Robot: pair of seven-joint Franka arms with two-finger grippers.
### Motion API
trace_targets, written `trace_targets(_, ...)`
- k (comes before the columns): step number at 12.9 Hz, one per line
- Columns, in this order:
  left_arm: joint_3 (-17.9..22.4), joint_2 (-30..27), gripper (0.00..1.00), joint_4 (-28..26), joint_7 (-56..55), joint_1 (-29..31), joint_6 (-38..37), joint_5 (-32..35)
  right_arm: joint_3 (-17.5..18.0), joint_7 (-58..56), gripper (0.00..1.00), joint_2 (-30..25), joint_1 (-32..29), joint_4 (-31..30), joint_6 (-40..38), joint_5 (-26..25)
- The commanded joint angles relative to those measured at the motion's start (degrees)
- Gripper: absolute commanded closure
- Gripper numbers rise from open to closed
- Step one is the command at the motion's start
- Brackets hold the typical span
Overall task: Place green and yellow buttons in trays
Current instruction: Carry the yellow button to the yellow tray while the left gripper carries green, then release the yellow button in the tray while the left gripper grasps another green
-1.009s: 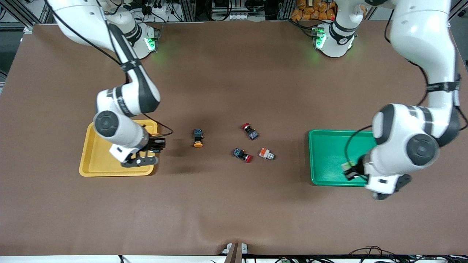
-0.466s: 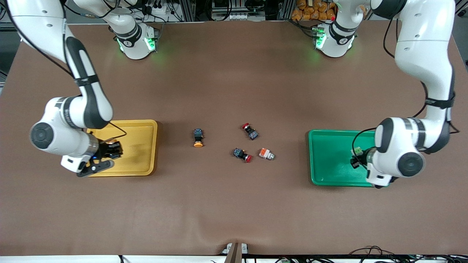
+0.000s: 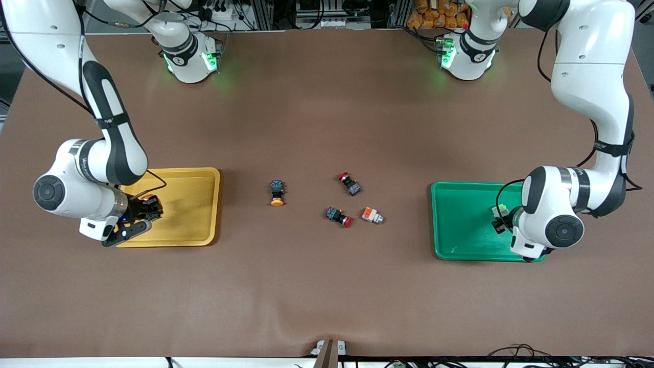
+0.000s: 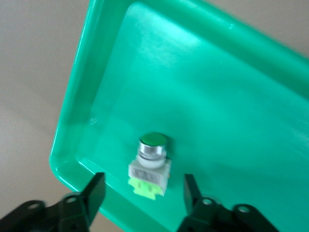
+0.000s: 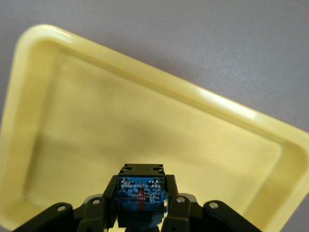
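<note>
The green button (image 4: pixel 150 166), white-bodied with a green cap, lies in the green tray (image 4: pixel 217 96) near its middle. My left gripper (image 4: pixel 144 180) is open just above it, with a finger on each side and neither touching. In the front view the left gripper (image 3: pixel 503 219) is low over the green tray (image 3: pixel 460 225), with the green button (image 3: pixel 499 209) beside it. My right gripper (image 5: pixel 141 193) is shut on a black-bodied yellow button (image 5: pixel 141 191) over the yellow tray (image 5: pixel 120 121). It also shows in the front view (image 3: pixel 139 211), over that tray (image 3: pixel 194 214). A second yellow button (image 3: pixel 276 193) lies on the table.
Two red-capped black buttons (image 3: pixel 349 184) (image 3: pixel 339 216) and an orange-and-white button (image 3: pixel 373 215) lie mid-table between the trays, toward the left arm's end from the loose yellow button. Brown mat covers the table.
The right gripper carried its button across the yellow tray toward the right arm's end. The left gripper moved farther from the front camera over the green tray, and the green button now lies free between its fingers.
</note>
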Motion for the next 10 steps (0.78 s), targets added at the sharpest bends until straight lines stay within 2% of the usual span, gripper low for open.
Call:
trace_targets(1,-0.9,-6.4,0.0,0.5,-1.0,-3.8,-1.9,0.2,0.9,-0.1,1.0,1.8,-0.3,0.1,2.4,0.0)
trace_targets(4,-7.8,-9.1,0.0,2.7,-6.5,-4.4,-4.2,-4.6,0.9,-0.1,1.0,5.0,-0.2,0.0,6.8,-0.1)
trace_targets(6,-12.3,-8.5,0.0,3.1,-17.3,-5.6,-4.2,-4.2,0.9,-0.1,1.0,5.5,0.4,0.0,7.2,-0.1)
trace_targets(8,-12.8,-6.9,0.0,3.1,-23.2,-9.6,-4.2,-3.9,0.9,-0.7,0.99,6.8,0.8,0.0,8.6,-0.2)
trace_targets(9,-12.7,-5.8,0.0,3.2,-25.3,-12.1,-3.6,-4.0,0.9,-0.9,0.38,6.8,0.8,0.0,8.8,-0.3)
trace_targets(10,-12.5,-4.5,0.0,3.5,-28.3,-13.8,-2.7,-3.9,0.9,-0.9,0.0,6.8,0.7,0.0,8.7,-0.5)
